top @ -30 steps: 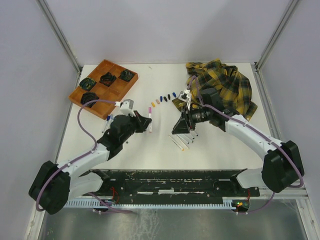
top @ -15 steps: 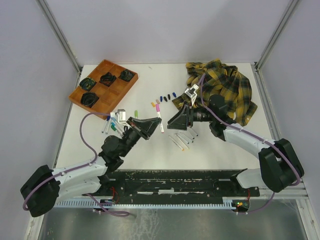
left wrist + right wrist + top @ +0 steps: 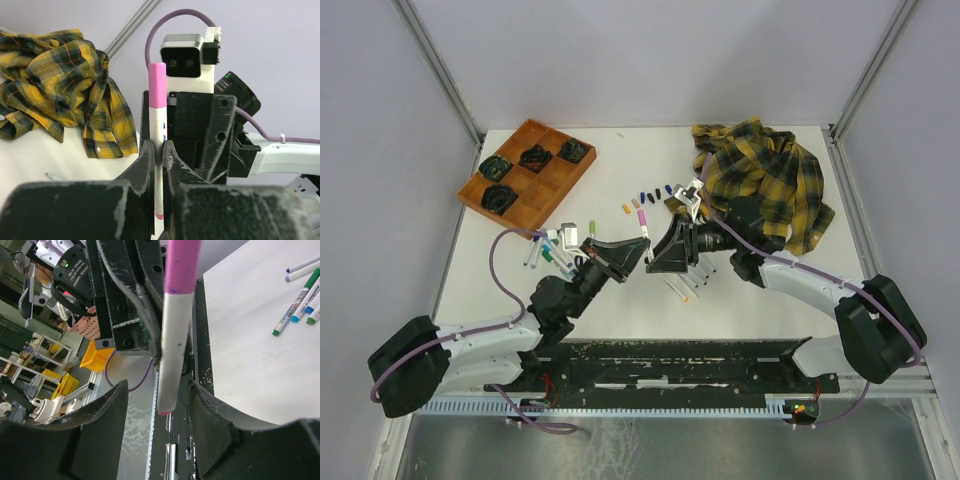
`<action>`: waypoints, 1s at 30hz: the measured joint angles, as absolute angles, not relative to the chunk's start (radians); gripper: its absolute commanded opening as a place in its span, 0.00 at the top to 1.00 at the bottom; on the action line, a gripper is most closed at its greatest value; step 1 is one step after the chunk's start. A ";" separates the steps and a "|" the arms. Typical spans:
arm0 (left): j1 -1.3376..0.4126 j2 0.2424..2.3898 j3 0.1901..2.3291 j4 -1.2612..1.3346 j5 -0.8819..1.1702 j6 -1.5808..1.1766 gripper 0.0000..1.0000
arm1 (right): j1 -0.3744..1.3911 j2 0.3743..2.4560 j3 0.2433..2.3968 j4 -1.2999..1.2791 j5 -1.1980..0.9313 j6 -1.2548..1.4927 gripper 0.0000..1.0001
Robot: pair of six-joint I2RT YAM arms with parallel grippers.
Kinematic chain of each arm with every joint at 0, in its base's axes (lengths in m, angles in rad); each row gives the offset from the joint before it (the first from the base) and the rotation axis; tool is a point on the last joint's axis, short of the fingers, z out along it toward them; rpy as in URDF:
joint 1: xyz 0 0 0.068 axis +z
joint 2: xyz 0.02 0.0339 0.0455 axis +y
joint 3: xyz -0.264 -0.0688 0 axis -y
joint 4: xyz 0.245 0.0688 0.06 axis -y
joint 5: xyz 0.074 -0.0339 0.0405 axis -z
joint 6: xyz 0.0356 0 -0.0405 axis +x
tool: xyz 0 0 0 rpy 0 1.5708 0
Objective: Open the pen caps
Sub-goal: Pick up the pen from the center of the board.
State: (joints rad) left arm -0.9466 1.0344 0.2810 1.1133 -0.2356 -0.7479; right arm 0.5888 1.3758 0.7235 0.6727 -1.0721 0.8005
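converged: left pincer [image 3: 157, 150] grips marker [image 3: 159, 125]; right pincer [image 3: 159, 390] parted, seemingly straddling it below pink cap [image 3: 157, 85].

Left tool [image 3: 159, 150] clamped tight, right tool [image 3: 157, 400] spread.

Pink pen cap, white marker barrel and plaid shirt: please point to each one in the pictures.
pink pen cap [image 3: 157, 85], left wrist view, middle of the cap's side.
white marker barrel [image 3: 157, 125], left wrist view, bare part just below the cap.
plaid shirt [image 3: 770, 175], top external view, middle of the crumpled cloth.
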 measured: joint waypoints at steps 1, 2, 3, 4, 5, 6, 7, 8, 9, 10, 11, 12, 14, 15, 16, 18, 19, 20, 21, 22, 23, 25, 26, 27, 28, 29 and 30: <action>-0.951 1.036 0.281 1.118 -0.236 -0.748 0.97 | 0.589 1.378 0.723 0.664 -1.072 0.795 0.47; -0.954 1.039 0.281 1.121 -0.236 -0.748 0.97 | 0.589 1.381 0.723 0.656 -1.072 0.791 0.51; -0.958 1.041 0.281 1.125 -0.236 -0.748 0.97 | 0.589 1.383 0.723 0.648 -1.072 0.786 0.54; -0.960 1.043 0.281 1.129 -0.236 -0.748 0.97 | 0.589 1.385 0.723 0.640 -1.072 0.781 0.56; -0.962 1.046 0.281 1.133 -0.235 -0.748 0.97 | 0.589 1.386 0.723 0.630 -1.072 0.779 0.58; -0.964 1.049 0.281 1.135 -0.235 -0.748 0.97 | 0.589 1.386 0.723 0.625 -1.072 0.776 0.61; -0.965 1.052 0.281 1.135 -0.235 -0.748 0.97 | 0.589 1.386 0.724 0.620 -1.072 0.775 0.63; -0.965 1.055 0.281 1.136 -0.234 -0.748 0.97 | 0.589 1.386 0.725 0.615 -1.072 0.773 0.65; -0.965 1.056 0.281 1.136 -0.234 -0.748 0.97 | 0.589 1.386 0.725 0.612 -1.072 0.771 0.67; -0.966 1.056 0.281 1.137 -0.234 -0.748 0.97 | 0.589 1.386 0.726 0.609 -1.072 0.770 0.69; -0.966 1.057 0.281 1.137 -0.234 -0.748 0.97 | 0.589 1.386 0.727 0.606 -1.072 0.769 0.72; -0.966 1.058 0.281 1.138 -0.234 -0.748 0.97 | 0.589 1.386 0.728 0.605 -1.072 0.769 0.75; -0.966 1.060 0.281 1.138 -0.234 -0.748 0.97 | 0.589 1.386 0.731 0.604 -1.073 0.768 0.95; -0.966 1.060 0.281 1.140 -0.234 -0.748 0.97 | 0.589 1.386 0.731 0.603 -1.073 0.765 1.00; -0.966 1.060 0.281 1.141 -0.234 -0.748 0.93 | 0.589 1.386 0.731 0.602 -1.073 0.763 1.00; -0.966 1.064 0.281 1.142 -0.234 -0.748 0.75 | 0.589 1.386 0.734 0.589 -1.076 0.757 1.00; -0.966 1.066 0.281 1.141 -0.235 -0.748 0.65 | 0.589 1.386 0.737 0.576 -1.077 0.749 1.00; -0.966 1.067 0.281 1.139 -0.235 -0.749 0.55 | 0.589 1.386 0.743 0.558 -1.080 0.737 1.00; -0.966 1.066 0.281 1.133 -0.240 -0.749 0.47 | 0.589 1.386 0.751 0.533 -1.084 0.723 1.00; -0.966 1.064 0.281 1.126 -0.243 -0.749 0.40 | 0.589 1.386 0.762 0.503 -1.085 0.701 1.00; -0.966 1.059 0.281 1.113 -0.247 -0.750 0.36 | 0.589 1.386 0.776 0.465 -1.088 0.674 1.00; -0.966 1.035 0.281 1.076 -0.257 -0.750 0.31 | 0.589 1.387 0.815 0.361 -1.098 0.606 1.00; -0.962 1.015 0.281 1.055 -0.257 -0.750 0.29 | 0.589 1.387 0.833 0.317 -1.102 0.572 1.00; -0.953 0.990 0.281 1.031 -0.255 -0.750 0.28 | 0.589 1.387 0.855 0.264 -1.110 0.531 1.00; -0.939 0.967 0.283 1.006 -0.250 -0.750 0.28 | 0.589 1.387 0.874 0.214 -1.122 0.490 1.00; -0.914 0.941 0.289 0.969 -0.231 -0.751 0.28 | 0.589 1.388 0.896 0.159 -1.136 0.444 1.00; -0.883 0.923 0.298 0.941 -0.205 -0.753 0.28 | 0.589 1.390 0.915 0.108 -1.152 0.399 1.00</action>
State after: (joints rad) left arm -0.8829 0.9230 0.2981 0.9409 -0.2050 -0.7528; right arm 0.5892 1.3899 0.9154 0.1078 -1.1522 0.3988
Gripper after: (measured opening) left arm 0.712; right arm 0.086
